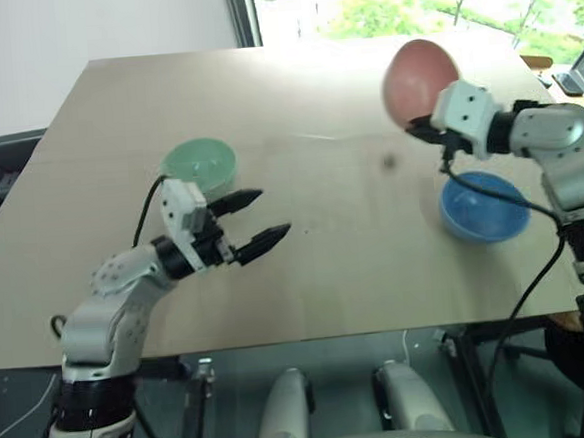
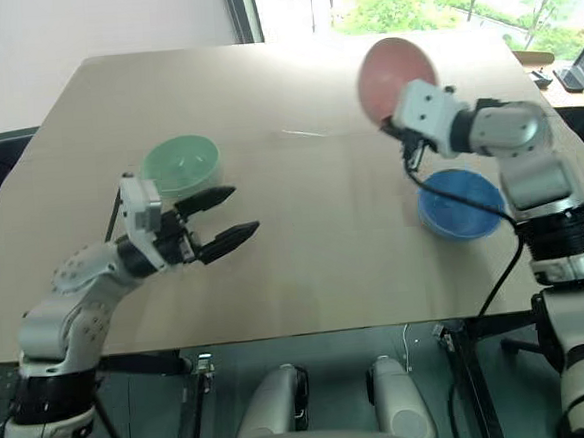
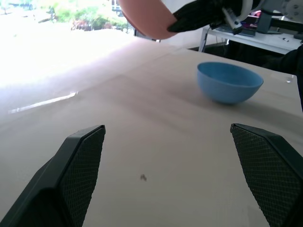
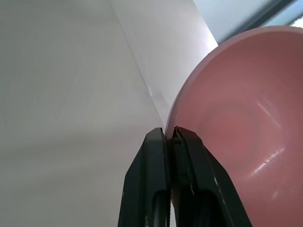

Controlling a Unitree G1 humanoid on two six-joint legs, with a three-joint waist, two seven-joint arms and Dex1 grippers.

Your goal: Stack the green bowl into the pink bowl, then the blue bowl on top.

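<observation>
Pink bowl (image 1: 419,80) is hanging tilted, rim pinched in my right gripper (image 4: 171,135); left gripper (image 1: 262,219) gaping empty beside green bowl (image 1: 199,161). I'm positioning pink; setting it down upright seems next.

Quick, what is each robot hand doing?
Left gripper: open, empty.
Right gripper: shut on the rim of the round salmon-pink bowl.

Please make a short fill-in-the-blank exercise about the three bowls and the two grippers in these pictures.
1. The right gripper holds the ____ bowl by its rim, above the table.
2. The blue bowl sits on the table, ____ in it.
3. The left gripper is ____, holding nothing.
4. The bowl nearest the left gripper is the ____ one.

Missing words: pink; nothing; open; green
</observation>
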